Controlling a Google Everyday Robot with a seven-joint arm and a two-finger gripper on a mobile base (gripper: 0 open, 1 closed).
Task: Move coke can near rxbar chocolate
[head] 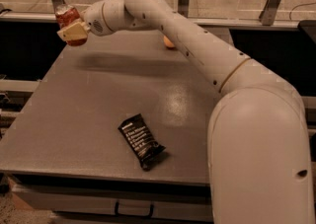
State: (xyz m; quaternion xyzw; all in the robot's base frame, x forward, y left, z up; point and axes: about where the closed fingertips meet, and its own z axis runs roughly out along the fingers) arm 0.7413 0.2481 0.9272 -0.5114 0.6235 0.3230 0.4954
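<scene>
The coke can (pixel 65 17) is a red can with a silver top, held at the far left corner of the grey table (pixel 89 114). My gripper (pixel 71 31) is shut on it, with a cream finger across its front, and holds it above the table's surface. The rxbar chocolate (pixel 141 140) is a flat black wrapper with white text, lying at an angle near the table's front edge, far from the can.
An orange fruit (pixel 169 43) sits at the back of the table, partly hidden behind my arm. A railing with metal posts (pixel 272 0) runs behind the table. A drawer handle (pixel 134 211) shows below the front edge.
</scene>
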